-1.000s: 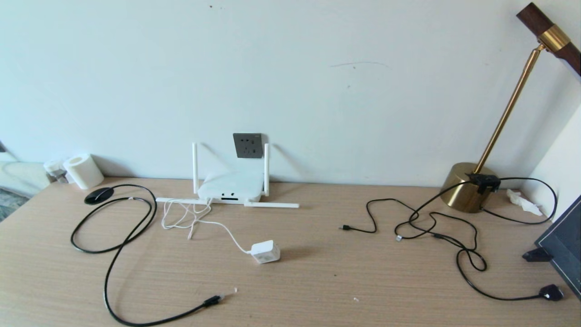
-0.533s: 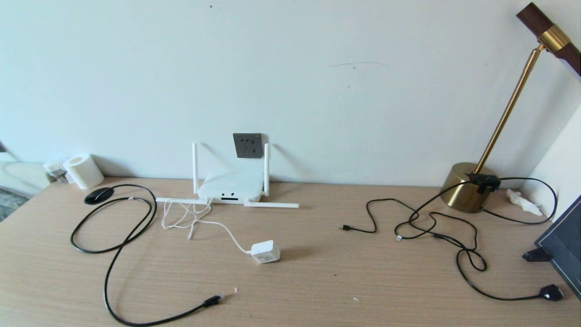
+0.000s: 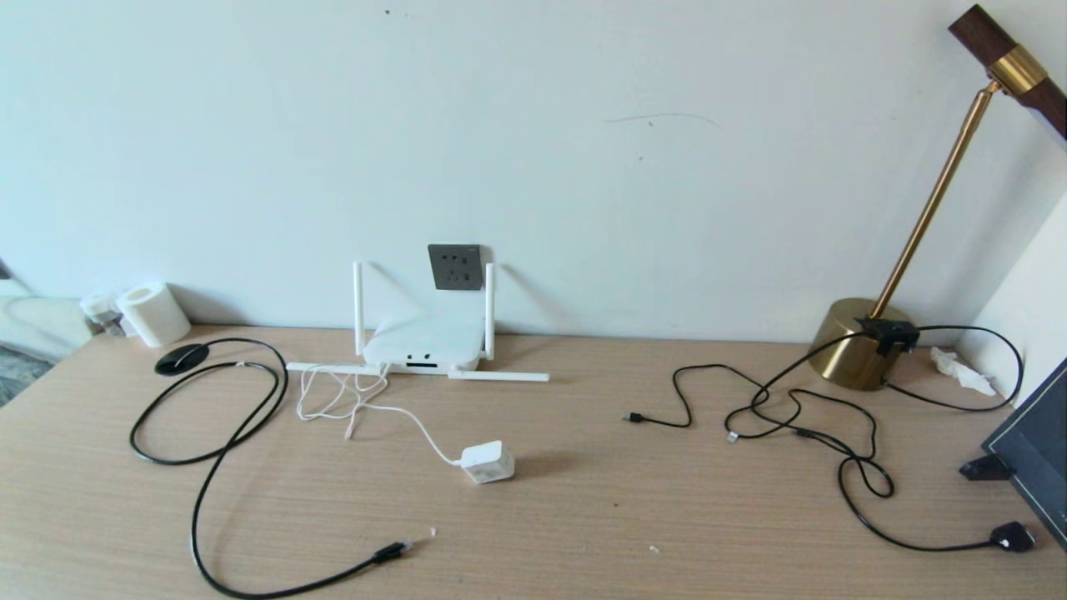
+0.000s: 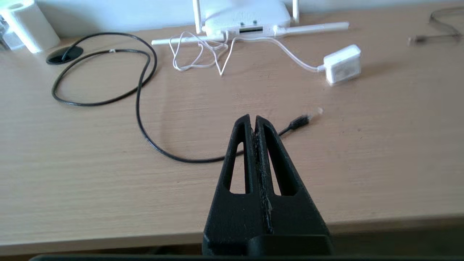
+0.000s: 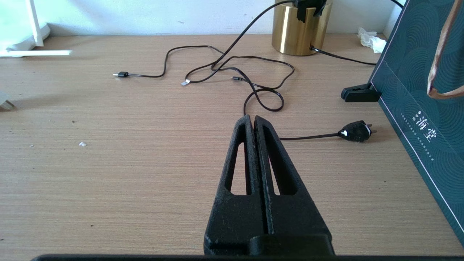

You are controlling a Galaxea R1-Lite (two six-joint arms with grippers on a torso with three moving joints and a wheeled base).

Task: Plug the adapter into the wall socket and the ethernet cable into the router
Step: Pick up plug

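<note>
— Nearest the desk's front edge, both arms hang back: left gripper (image 4: 253,119) and right gripper (image 5: 252,119) pinched closed, empty.

— Then the ethernet cable (image 3: 392,551), and farther in the adapter (image 3: 488,462)?

— Yes; router (image 3: 423,340) at the wall, wall socket (image 3: 456,267) above it.

— My worry: the router's antennas flank the socket, so the adapter could knock one.

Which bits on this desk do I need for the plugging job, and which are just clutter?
Needed:
adapter
wall socket
ethernet cable
router

Clutter:
lamp
thin black cords
flat black plug
paper roll
dark bag
tissue
</note>
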